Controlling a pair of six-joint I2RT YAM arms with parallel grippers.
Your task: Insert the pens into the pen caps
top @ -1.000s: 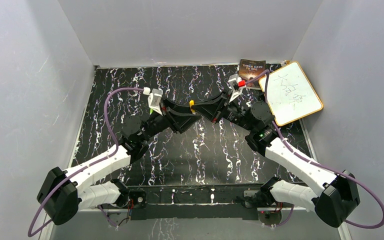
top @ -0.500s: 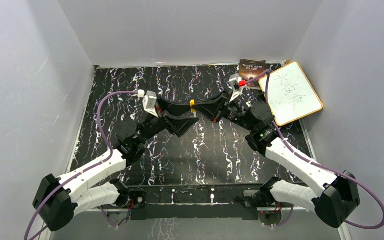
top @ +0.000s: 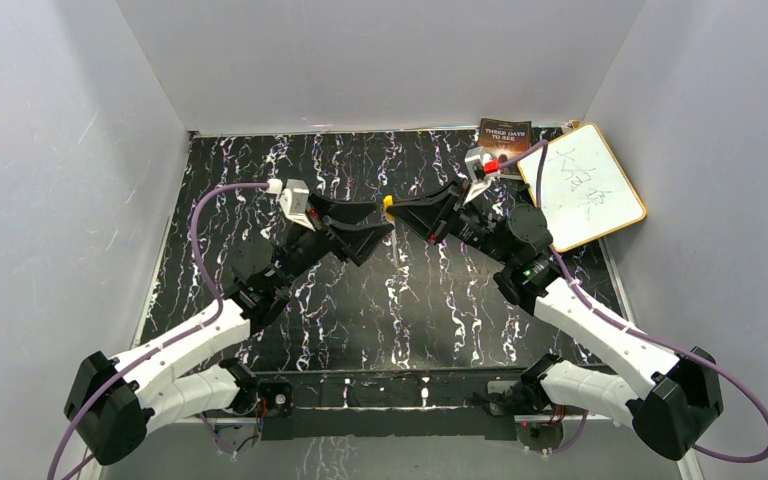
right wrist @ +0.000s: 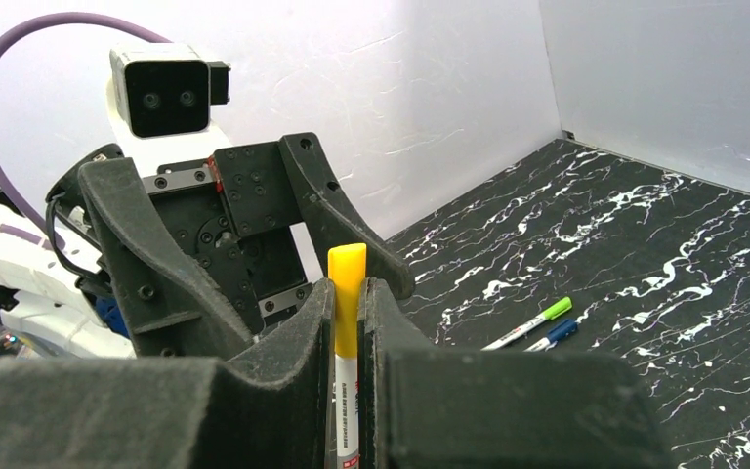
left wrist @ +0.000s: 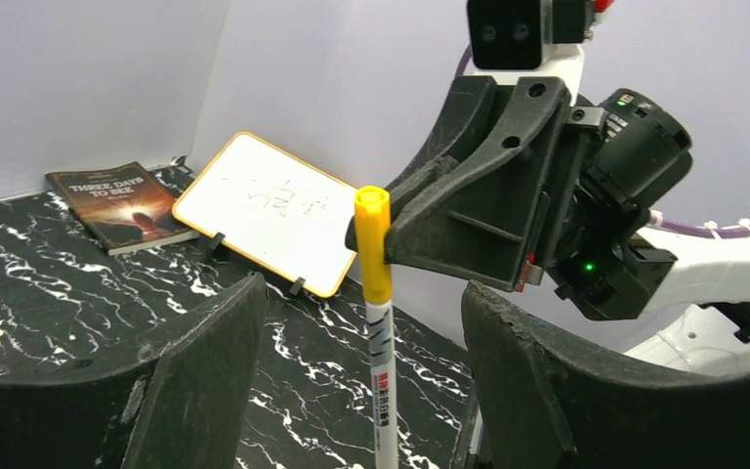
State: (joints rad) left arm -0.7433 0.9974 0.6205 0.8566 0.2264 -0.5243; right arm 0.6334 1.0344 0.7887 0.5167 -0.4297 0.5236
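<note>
The left end effector (left wrist: 361, 293) was wide open, with nothing in it. Between its fingers (left wrist: 205, 362) stood the white pen (left wrist: 382, 391), held tight by the right end effector (right wrist: 347, 293). Its yellow cap (left wrist: 372, 244) looked pushed on, so I think that pen was done. Next it needed setting down softly. Farther off, a green-ended pen (right wrist: 532, 323) and a blue-ended pen (right wrist: 553, 334) lay side by side on the worktop (right wrist: 645, 254).

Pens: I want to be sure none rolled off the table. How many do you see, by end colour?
Yellow-ended pen, held in the right pincer: 1
Green-ended pen, lying on the table: 1
Blue-ended pen, lying beside the green one: 1
Total: 3
</note>
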